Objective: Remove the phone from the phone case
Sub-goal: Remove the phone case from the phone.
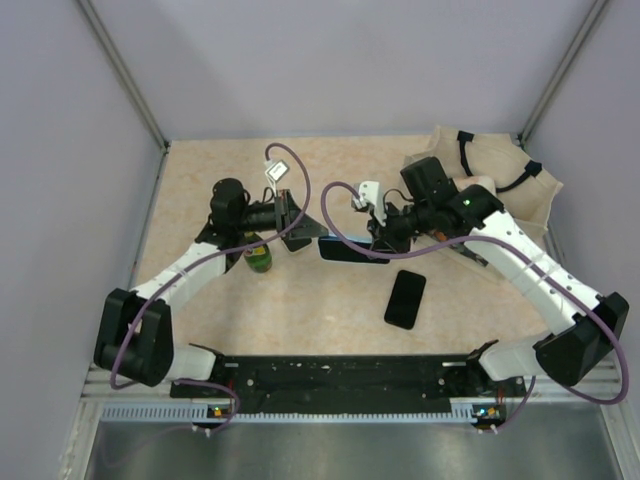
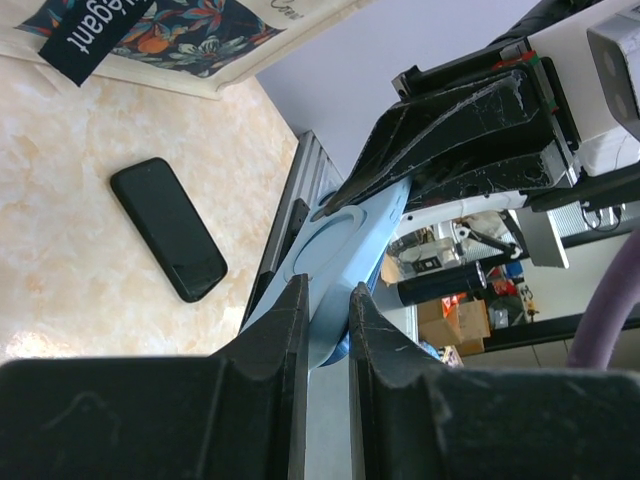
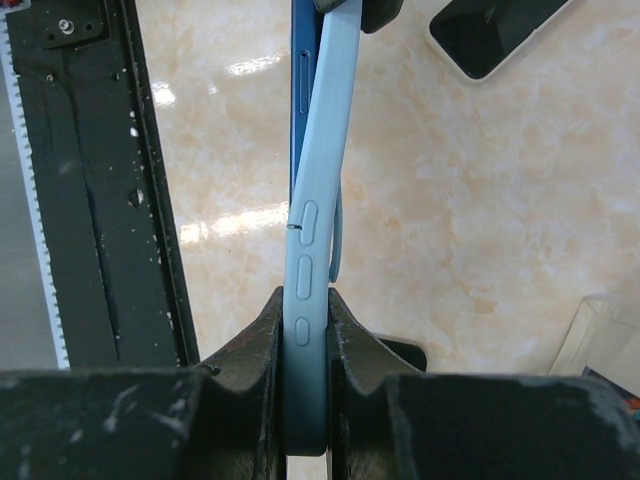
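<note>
A beige marbled table point(image 1: 300, 300) lies under the left gripper point(image 1: 308, 232) and right gripper point(image 1: 374, 240). Plain lilac walls point(image 1: 340, 60) rise beyond them and at either side. A bright glint point(image 3: 235, 222) shows on the table below the right gripper.

Top view: high, from the near edge, looking down on desk point(image 1: 300, 320). Wrist views: close, facing each other along blue phone case point(image 3: 312, 250). Left wrist and top share black phone point(image 2: 168, 228).

In the right wrist view the light blue rubbery phone case point(image 3: 312, 250) has its lower end in plain view between the black fingers point(image 3: 262, 350); a dark-screened phone point(image 3: 495, 35) is cut by the top edge.
</note>
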Available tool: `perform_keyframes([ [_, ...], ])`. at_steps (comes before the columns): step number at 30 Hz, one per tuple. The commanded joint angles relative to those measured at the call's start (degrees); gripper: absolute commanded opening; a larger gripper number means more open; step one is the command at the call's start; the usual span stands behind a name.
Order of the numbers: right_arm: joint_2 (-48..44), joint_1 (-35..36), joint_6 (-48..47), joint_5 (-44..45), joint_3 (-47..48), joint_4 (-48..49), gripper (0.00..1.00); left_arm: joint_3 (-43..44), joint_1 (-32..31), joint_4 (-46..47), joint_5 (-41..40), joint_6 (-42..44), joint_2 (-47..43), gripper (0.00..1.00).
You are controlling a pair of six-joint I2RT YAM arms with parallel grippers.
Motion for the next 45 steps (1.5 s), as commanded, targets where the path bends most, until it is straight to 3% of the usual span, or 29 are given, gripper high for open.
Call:
perform_keyframes([
  [1,-1.7,4.2,-1.8,-14.5,5.7,13.1,0.00,1.1,-3.3,-1.0,-4.3,2.0,2.8,0.00],
  [6,-2.4,4.1,-1.5,-14.3,4.4,13.2,0.00,2.7,-4.0,-1.1,-1.1,6.3,2.9,0.00],
  [12,-3.6,2.9,0.0,-15.4,3.6,13.3,0.00,6.6,-4.1,-13.5,1.1,21.0,0.5,0.01],
  [15,-3.9,1.7,0.7,-16.3,3.2,13.1,0.00,9.9,-3.9,-22.8,1.5,30.1,-0.6,0.17],
  [19,-4.7,1.0,0.6,-16.1,1.4,13.1,0.00,14.5,-3.2,-31.8,3.4,38.0,-1.7,0.53],
  [21,-5.2,0.5,0.6,-16.0,0.4,13.1,0.00,17.5,-2.2,-37.4,4.7,42.0,-1.9,0.88],
  [22,-5.4,0.3,0.6,-15.8,0.0,13.1,0.00,18.9,-1.8,-39.6,5.4,43.9,-1.9,0.97],
  [23,-5.5,0.1,0.6,-15.9,-0.4,13.1,0.00,20.1,-1.3,-41.6,6.3,45.4,-1.9,0.99],
  [29,-6.3,-1.5,2.4,-17.5,-1.8,14.3,0.00,21.8,0.0,-49.7,10.3,56.2,-4.3,0.99],
  [38,-5.5,-3.8,12.4,-22.4,-3.4,23.5,0.00,15.4,-0.6,-48.5,7.9,65.0,-11.4,0.99],
  [41,-5.3,-4.7,16.0,-24.2,-4.4,27.5,0.00,13.9,-1.2,-43.4,6.4,61.0,-11.5,0.90],
  [45,-4.7,-5.3,18.7,-25.7,-5.1,30.1,0.00,12.5,-2.7,-35.9,4.7,55.3,-11.0,0.69],
])
